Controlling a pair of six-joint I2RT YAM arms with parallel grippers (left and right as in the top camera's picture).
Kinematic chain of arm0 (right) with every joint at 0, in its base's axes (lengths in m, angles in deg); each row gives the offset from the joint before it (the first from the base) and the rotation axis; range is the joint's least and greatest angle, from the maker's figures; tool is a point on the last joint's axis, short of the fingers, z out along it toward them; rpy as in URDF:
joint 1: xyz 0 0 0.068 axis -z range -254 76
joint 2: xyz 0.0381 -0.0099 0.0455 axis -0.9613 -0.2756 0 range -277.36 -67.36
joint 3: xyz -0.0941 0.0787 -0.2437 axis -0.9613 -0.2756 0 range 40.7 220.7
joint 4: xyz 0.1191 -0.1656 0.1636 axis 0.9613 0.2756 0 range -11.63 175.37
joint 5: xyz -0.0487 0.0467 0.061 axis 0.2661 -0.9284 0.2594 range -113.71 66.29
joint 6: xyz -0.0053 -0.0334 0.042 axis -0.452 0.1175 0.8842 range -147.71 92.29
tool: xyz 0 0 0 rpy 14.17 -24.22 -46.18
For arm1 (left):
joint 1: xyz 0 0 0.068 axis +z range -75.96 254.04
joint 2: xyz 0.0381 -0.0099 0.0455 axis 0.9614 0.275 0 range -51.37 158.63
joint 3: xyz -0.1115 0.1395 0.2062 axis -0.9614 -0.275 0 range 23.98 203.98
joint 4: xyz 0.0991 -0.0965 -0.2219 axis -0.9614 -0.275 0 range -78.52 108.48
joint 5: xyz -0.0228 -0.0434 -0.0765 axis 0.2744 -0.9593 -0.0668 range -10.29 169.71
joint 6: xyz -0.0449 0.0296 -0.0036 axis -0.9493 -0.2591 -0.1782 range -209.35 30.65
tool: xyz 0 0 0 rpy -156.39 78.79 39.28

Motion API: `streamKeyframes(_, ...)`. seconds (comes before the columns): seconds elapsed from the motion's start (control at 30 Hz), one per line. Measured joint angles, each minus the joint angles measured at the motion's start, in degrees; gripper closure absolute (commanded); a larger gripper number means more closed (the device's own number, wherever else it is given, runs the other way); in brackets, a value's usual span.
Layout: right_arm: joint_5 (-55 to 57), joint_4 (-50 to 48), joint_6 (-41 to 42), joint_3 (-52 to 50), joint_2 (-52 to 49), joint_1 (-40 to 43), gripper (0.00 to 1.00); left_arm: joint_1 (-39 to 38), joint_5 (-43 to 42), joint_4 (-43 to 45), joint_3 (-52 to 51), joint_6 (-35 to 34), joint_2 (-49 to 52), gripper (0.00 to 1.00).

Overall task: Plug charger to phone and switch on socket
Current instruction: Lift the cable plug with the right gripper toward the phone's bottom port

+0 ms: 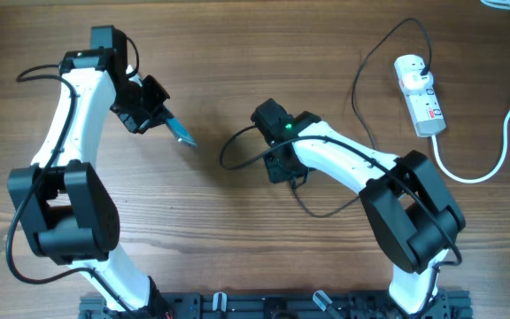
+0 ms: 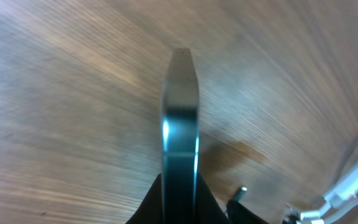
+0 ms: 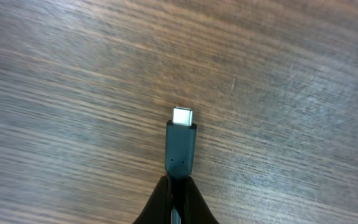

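Note:
My left gripper (image 1: 153,111) is shut on the phone (image 1: 181,132), holding it edge-up above the table; in the left wrist view the phone (image 2: 180,118) shows edge-on, sticking out from between the fingers (image 2: 179,202). My right gripper (image 1: 277,164) is shut on the charger's black connector plug (image 3: 181,144), whose metal tip points away over bare wood; its fingers (image 3: 178,199) pinch the plug's base. The thin black cable (image 1: 361,75) loops from the right gripper to the white socket strip (image 1: 420,105) at the far right. Phone and plug are well apart.
A thick white cord (image 1: 503,133) curves from the socket off the top right corner. The black cable (image 1: 321,211) also loops on the table by the right arm. The wooden table (image 1: 237,257) lies below both arms.

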Motion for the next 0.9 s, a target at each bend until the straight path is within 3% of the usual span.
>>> streamKeyframes(0.07, -0.83, 2.23, -0.04, 3.65, 0.55, 0.00, 0.96, 0.02, -7.85, 1.73, -0.02, 4.48, 0.00, 0.96)
streamKeyframes(0.13, -7.61, 3.87, -3.28, 5.86, 6.05, 0.07, 0.96, 0.00, -22.56, 4.55, -0.02, 11.89, 0.02, 0.96)
streamKeyframes(0.27, -18.43, 4.70, -5.90, 8.63, 22.38, -1.36, 0.96, -0.61, -39.43, 10.69, -0.02, 16.06, 0.00, 0.96)
streamKeyframes(0.37, -20.87, 5.68, -5.18, 9.09, 26.67, -5.14, 0.96, -2.43, -47.06, 14.38, -0.02, 16.96, 0.00, 0.96)
streamKeyframes(0.57, -19.41, 5.81, 0.61, 9.07, 26.14, -6.05, 0.96, -6.36, -56.46, 21.46, -0.07, 17.20, 0.00, 0.96)
streamKeyframes(0.9, -9.22, 2.78, 7.58, 9.07, 26.03, -6.05, 0.96, -6.25, -57.66, 21.66, -0.07, 16.92, 0.00, 0.96)
